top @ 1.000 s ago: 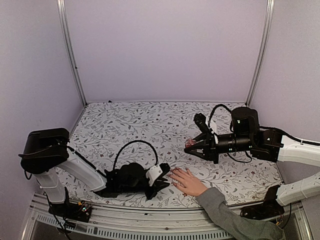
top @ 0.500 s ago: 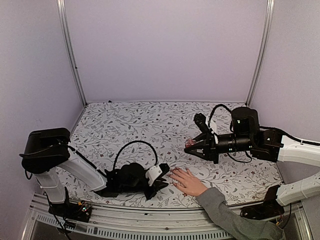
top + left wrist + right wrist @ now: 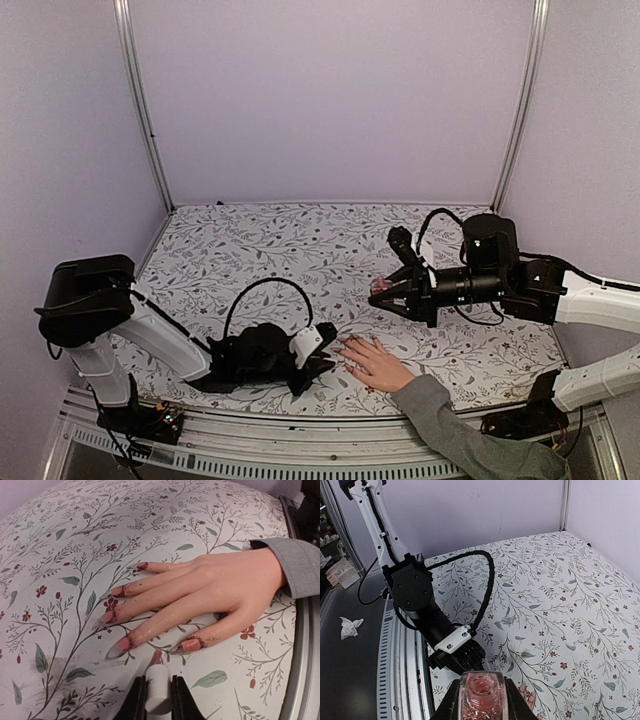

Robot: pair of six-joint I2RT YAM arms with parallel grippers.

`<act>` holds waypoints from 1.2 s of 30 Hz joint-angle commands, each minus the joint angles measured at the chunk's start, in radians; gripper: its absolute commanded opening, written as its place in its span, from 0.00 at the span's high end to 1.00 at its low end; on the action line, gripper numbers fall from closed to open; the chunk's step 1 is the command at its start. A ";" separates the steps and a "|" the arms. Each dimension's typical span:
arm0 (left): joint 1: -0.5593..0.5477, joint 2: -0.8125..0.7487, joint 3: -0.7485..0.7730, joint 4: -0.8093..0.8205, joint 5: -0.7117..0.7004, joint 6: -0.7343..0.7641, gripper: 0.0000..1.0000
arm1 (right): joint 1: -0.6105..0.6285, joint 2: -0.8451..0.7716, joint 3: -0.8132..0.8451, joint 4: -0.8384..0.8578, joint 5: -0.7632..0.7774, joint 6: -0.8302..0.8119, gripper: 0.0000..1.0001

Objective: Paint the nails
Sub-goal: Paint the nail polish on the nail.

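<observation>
The left claw [image 3: 159, 698] is clamped on the white handle of a polish brush [image 3: 159, 682]. The brush's pink tip points into the gap between the index finger and the thumb of the hand [image 3: 220, 580], which lies flat on the flowered table [image 3: 55, 540] with fingers spread. The nails [image 3: 121, 643] carry pink, and dark smears mark the skin around them. The right claw [image 3: 481, 702] grips an open bottle [image 3: 482, 690] of pink glitter polish, apart from the hand.

The likeliest fault is more paint on skin. The nails are long and the brush sits low and close, so a slight sideways drift would streak a finger or the table. Tilting the open bottle could spill it. If the hand shifts, the aim is lost.
</observation>
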 commanded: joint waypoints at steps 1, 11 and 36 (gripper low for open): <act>0.014 -0.064 -0.003 -0.007 -0.033 0.015 1.00 | -0.005 -0.020 -0.003 0.021 0.010 0.002 1.00; -0.004 -0.094 -0.028 0.031 0.022 0.066 1.00 | -0.004 -0.019 -0.003 0.023 0.007 0.002 1.00; -0.009 0.004 0.033 0.026 0.126 0.065 1.00 | -0.005 -0.020 -0.003 0.019 0.011 0.002 1.00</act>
